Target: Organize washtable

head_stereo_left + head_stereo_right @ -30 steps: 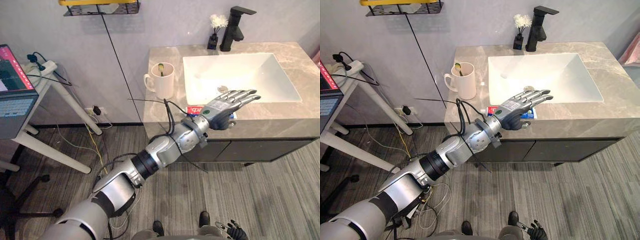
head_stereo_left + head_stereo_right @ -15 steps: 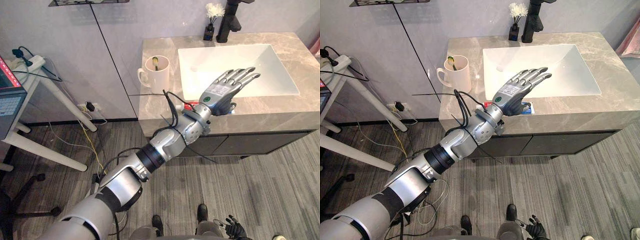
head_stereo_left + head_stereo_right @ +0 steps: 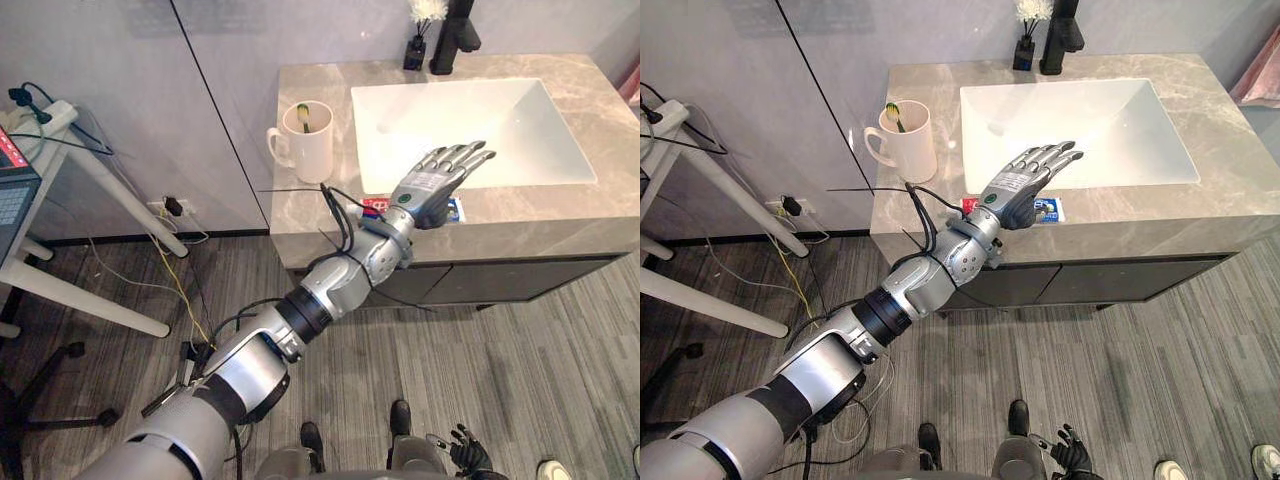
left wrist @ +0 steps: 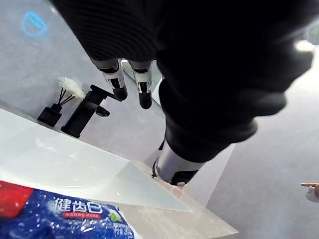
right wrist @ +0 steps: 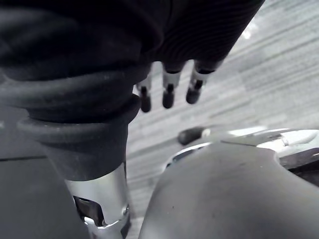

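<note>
1. Left eye view: the left robot hand reaches out over the front strip of the grey stone desk, back upward.
2. Its fingers are straight and slightly spread, with nothing in them, and their tips lie over the inside of the white basin.
3. A flat blue packet with a red end lies on the desk between the basin and the desk's front edge, directly under this robot hand.
4. In the left wrist view the packet shows below the palm, with the thumb off to one side of it; I cannot tell whether the palm touches it.
5. A white mug stands on the left part of the desk, beside the basin and well apart from the packet, with a toothbrush upright inside.
6. A black faucet stands behind the basin, and a small dark vase of white flowers sits just beside it.
7. The right robot hand hangs low above the wood-pattern floor, its fingers relaxed and holding nothing.
8. Left of the desk stands a white side table.
</note>
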You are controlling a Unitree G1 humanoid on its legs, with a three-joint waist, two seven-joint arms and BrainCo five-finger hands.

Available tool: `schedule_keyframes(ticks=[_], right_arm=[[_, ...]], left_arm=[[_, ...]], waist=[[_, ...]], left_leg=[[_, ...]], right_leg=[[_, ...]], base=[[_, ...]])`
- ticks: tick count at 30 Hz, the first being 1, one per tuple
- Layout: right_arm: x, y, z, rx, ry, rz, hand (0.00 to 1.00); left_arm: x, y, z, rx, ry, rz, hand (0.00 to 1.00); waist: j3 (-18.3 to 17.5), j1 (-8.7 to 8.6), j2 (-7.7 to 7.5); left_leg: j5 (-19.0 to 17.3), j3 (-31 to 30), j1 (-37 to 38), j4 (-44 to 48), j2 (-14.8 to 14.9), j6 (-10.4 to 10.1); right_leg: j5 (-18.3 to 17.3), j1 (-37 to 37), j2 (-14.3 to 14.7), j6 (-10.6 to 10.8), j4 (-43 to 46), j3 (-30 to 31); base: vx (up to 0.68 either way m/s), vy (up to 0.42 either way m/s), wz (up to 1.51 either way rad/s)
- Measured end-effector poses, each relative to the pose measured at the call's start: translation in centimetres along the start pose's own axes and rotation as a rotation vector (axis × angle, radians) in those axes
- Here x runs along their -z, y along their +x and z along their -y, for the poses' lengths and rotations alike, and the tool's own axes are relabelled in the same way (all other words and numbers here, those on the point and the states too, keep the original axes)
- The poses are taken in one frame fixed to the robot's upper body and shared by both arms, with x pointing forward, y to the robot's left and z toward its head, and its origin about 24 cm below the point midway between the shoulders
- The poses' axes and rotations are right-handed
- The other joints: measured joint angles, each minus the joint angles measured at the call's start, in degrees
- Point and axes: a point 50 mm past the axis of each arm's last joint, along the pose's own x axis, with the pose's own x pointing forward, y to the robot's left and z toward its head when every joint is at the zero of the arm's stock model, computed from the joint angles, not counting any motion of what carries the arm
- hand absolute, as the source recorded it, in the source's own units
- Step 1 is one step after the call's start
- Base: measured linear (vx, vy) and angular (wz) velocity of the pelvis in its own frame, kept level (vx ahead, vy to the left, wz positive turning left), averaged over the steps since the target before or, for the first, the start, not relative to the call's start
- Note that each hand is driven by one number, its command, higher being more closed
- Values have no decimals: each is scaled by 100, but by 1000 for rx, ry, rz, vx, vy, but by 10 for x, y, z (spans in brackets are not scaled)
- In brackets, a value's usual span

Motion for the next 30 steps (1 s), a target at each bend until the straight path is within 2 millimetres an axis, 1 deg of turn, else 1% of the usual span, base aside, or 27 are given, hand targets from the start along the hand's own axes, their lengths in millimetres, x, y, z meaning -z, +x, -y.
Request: schedule_keyframes(ticks=[5,11,15,21,25,30], right_arm=[[0,0,0,-3,-3,1,0],[0,0,0,-4,12,1,0],[-1,0,0,-3,27,5,0],[-1,1,1,-1,25,1,0],[-1,2,1,0,22,-3,0],[-4,4,2,2,20,-2,0]], left_arm=[[12,-2,9,44,31,-50,0],[14,-3,9,47,35,-57,0],[17,-3,6,31,29,-76,0],[34,-5,-5,-4,35,-148,0],[39,-9,-4,4,39,-163,0],[43,-10,-4,5,38,-178,0]], waist=[[1,0,0],[7,1,-1],[91,-2,14],[100,12,23],[107,11,32],[225,12,65]], left_leg=[[1,-5,-54,9,0,1],[1,-3,-104,17,1,1],[1,-3,-160,66,8,1],[1,-18,-170,77,8,1],[1,-26,-177,80,7,1],[2,-33,-182,88,7,2]], right_leg=[[9,-47,4,-12,-3,-1],[12,-103,6,-17,2,12],[29,-139,14,-39,1,18],[29,-135,15,-40,3,6],[29,-136,16,-40,3,0],[29,-138,18,-40,5,-1]], base=[[0,0,0],[-22,-7,-1],[-26,-9,-1],[-11,-3,0],[0,0,0],[0,0,0]])
